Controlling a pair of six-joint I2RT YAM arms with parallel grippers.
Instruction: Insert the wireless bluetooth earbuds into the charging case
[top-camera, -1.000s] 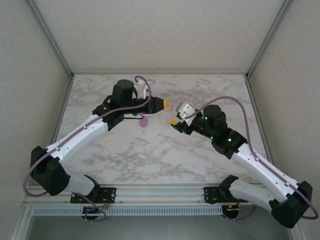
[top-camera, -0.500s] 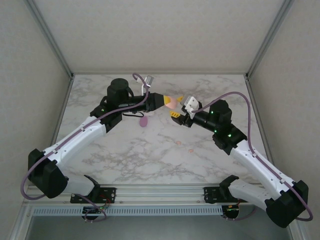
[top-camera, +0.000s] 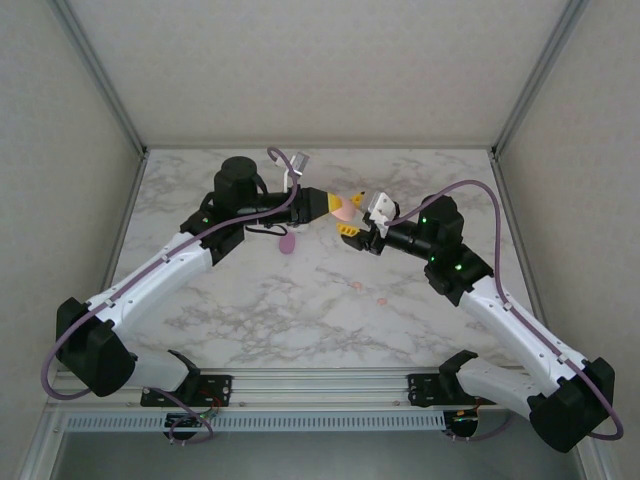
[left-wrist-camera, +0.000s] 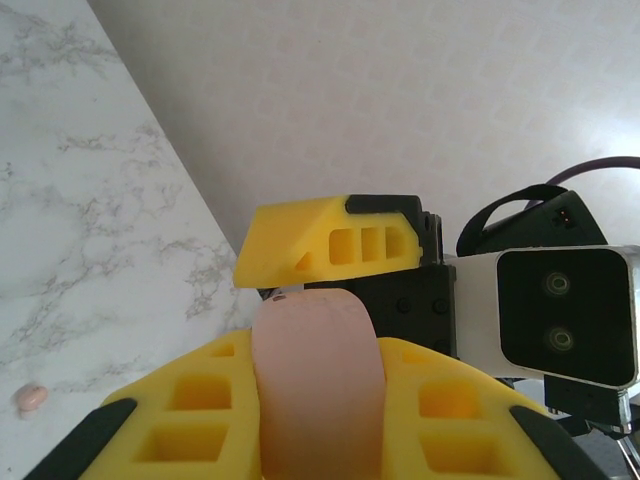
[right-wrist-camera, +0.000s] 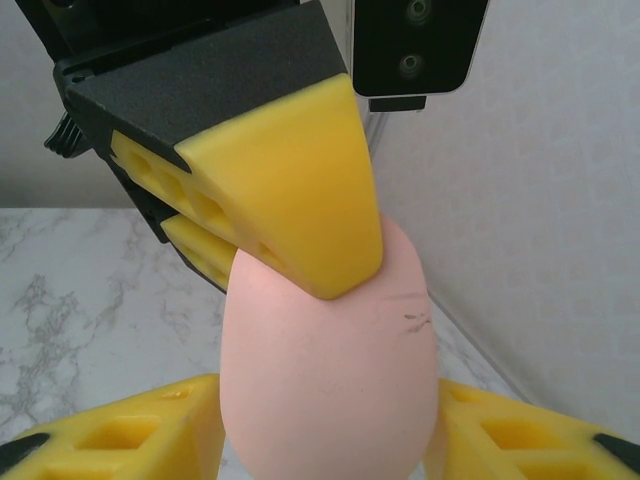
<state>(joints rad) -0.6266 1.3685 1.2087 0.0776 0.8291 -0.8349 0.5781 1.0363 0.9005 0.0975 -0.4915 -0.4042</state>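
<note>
Claws nose to nose in mid-air!
Here the left claw (top-camera: 337, 207) clamps a peach-pink pebble-shaped plastic case (right-wrist-camera: 330, 380); the right claw (top-camera: 351, 212) straddles it, grip impossible to tell.

Peach-pink charging case (right-wrist-camera: 330, 380): lower end cut off by bottom edge of right wrist view, top covered by left gripper's fingers (right-wrist-camera: 290, 190). Right gripper's fingers (right-wrist-camera: 130, 435) cropped at same edge (contact with case unclear). Left wrist view crops case base too. Top view: case mere speck; purple object (top-camera: 287, 243) and two pink specks (top-camera: 357, 286) on table (top-camera: 300, 325) too small to identify.
</note>
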